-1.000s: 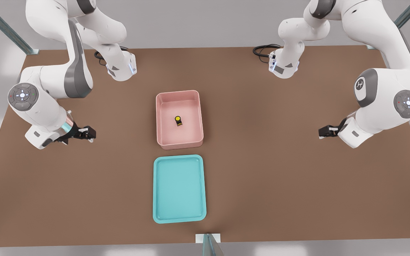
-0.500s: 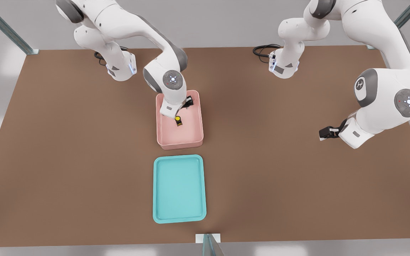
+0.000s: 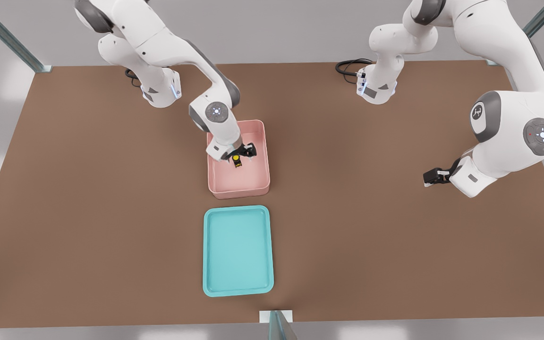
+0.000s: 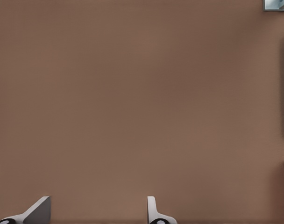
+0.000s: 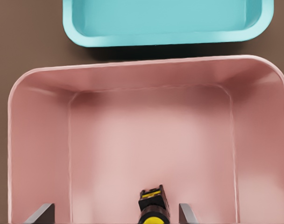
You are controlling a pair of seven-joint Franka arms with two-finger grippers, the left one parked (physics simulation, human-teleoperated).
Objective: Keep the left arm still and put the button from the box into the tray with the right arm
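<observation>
Right arm's gripper [image 3: 239, 159] is down inside the pink box [image 3: 262, 182], fingers [image 5: 186, 214] spread wide either side of the yellow-capped button [image 3: 236, 159] on the floor. Grasp step, I'd say: close next, then lift toward the cyan tray [image 3: 208, 283].

The gripper [image 3: 240, 158] is positioned inside the box [image 3: 262, 177], with the button [image 3: 237, 160] located between its spread fingers [image 5: 186, 213]. The tray [image 3: 238, 289] is set beyond the box, ahead of the gripper.

Your right arm [image 3: 177, 52] is reaching toward the table's middle, wrist bent down, gripper [image 3: 240, 156] hanging low with fingers [image 5: 186, 213] spread.
</observation>
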